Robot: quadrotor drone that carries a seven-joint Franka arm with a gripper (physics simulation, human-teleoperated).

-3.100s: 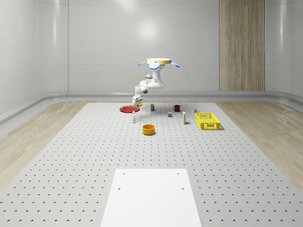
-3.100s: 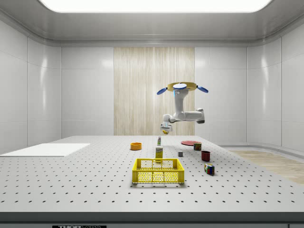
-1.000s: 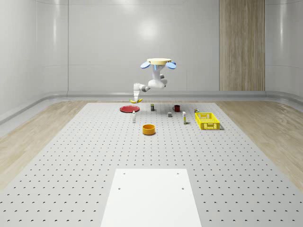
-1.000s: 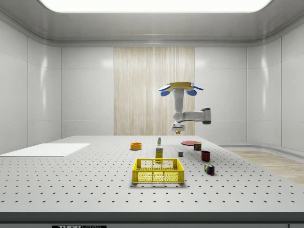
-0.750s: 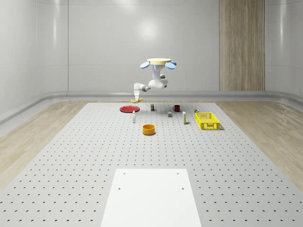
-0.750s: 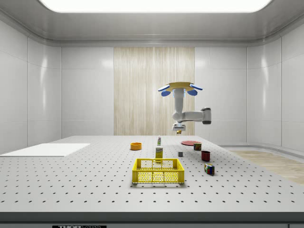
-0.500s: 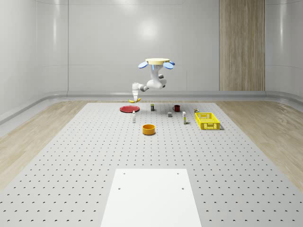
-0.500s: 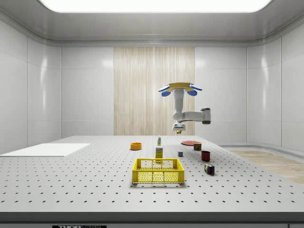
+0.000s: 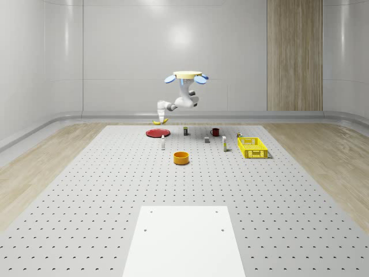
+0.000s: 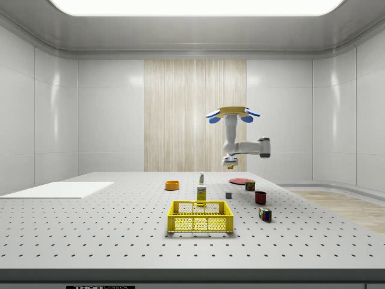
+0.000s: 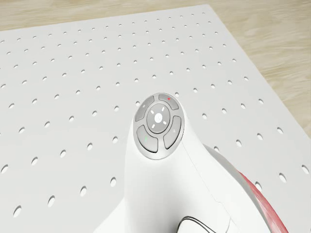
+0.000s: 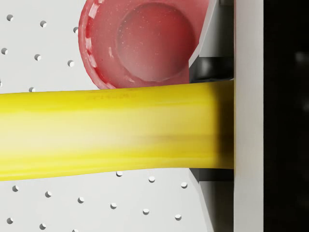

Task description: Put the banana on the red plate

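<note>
The banana (image 12: 111, 130) hangs in the air, clamped crosswise in the gripper (image 9: 159, 118), above the perforated table (image 9: 104, 190) and over the red plate's (image 9: 157, 133) near edge in the whole-scene view. In the wrist view the plate lies below, beyond the fruit. The drone (image 9: 186, 76) hovers over the table's far end, right of the plate. Nearer sit an orange bowl (image 9: 181, 157) and a yellow basket (image 9: 252, 148).

The drone (image 9: 185, 75) has drifted toward the whole-scene view's left, carrying the hand (image 9: 159, 119) and banana (image 9: 157, 122) toward the red plate (image 9: 157, 133)
</note>
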